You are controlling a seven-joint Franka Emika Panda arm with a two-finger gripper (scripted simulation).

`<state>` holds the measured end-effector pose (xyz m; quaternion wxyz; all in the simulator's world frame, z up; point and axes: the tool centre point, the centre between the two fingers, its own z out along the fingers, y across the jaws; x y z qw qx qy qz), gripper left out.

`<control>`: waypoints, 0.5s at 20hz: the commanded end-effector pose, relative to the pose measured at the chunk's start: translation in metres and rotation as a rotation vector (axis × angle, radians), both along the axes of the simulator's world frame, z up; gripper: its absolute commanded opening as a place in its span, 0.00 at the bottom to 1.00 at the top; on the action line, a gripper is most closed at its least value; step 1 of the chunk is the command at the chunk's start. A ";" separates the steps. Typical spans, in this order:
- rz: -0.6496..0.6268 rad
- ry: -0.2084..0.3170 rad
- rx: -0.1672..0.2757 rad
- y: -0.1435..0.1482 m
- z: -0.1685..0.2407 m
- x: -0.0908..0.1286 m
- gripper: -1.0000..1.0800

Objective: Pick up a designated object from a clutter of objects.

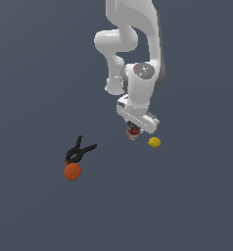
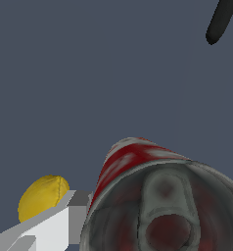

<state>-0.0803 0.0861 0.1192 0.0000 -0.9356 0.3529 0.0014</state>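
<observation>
Under gripper (image 1: pixel 133 131) | can (image 2: pixel 138 162) label red-white | text unreadable

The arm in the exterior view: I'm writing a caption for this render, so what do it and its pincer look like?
The arm is glossy white, built of rounded, bulbous segments with dark grey seams at the joints. The wrist has a grey circular cap. The pincer hangs from a boxy white hand with grey edging; in the wrist view one finger looks white and light grey, with flat, angular faces. No cables show.
</observation>
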 end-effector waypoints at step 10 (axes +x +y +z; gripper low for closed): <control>0.000 -0.003 0.004 -0.050 0.098 0.005 0.00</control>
